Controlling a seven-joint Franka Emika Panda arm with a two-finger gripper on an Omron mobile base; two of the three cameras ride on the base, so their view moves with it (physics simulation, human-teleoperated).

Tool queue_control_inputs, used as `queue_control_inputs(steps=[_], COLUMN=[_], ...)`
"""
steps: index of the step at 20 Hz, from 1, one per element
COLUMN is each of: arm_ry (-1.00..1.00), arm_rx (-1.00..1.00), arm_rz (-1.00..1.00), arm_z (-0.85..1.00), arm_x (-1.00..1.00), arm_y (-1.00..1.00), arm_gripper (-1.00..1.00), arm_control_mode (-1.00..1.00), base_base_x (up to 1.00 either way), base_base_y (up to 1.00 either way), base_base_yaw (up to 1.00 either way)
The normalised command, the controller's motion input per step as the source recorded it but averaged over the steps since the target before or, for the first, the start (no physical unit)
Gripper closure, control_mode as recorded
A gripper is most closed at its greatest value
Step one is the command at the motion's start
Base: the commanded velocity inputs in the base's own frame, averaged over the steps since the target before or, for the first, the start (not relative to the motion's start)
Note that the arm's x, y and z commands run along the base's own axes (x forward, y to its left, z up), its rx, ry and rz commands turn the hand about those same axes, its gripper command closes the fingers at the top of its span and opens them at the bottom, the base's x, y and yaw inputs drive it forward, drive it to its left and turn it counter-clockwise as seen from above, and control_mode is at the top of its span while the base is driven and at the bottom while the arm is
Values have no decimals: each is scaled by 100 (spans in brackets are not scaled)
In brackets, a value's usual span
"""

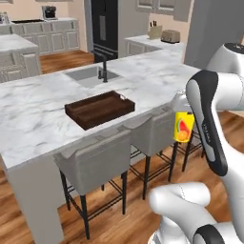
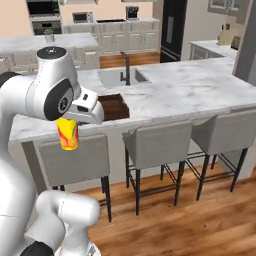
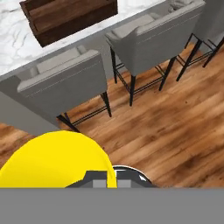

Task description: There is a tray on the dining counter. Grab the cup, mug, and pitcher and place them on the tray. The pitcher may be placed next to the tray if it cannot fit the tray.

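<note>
Carrying the cup in the air off the stool side of the dining counter, the gripper has its fingers clamped on the cup's upper part; the fingertips themselves are hidden behind the arm in both base views, so the hold is judged from the cup hanging free beneath the hand. In the hand view the yellow cup fills the 7 o'clock corner, with the tray far off at 11 o'clock. The tray sits empty on the marble, toward the counter's stool-side edge, with the sink and black faucet behind it at 12 o'clock. Progress is assessed as early: one vessel lifted, none yet delivered. The mug and pitcher cannot be located in these pictures, so both remain outstanding. Between cup and tray stand the grey bar stools, tucked beneath the overhang; their backrests rise near the counter edge, and the cup hangs at about backrest height, so it must pass above them and above the tray's raised rim.
</note>
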Motion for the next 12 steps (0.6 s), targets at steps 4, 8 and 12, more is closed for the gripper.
queue_control_inputs(steps=[4,8,12], arm_ry=[0,0,0], arm_rx=[0,0,0], arm_rz=[0,0,0], arm_z=[0,0,0], arm_x=[0,0,0], arm_y=[0,0,0], arm_gripper=[100,100,100], arm_control_mode=[100,100,100], base_base_x=[50,56,55], base_base_y=[-2,-2,-16], base_base_yaw=[30,36,35])
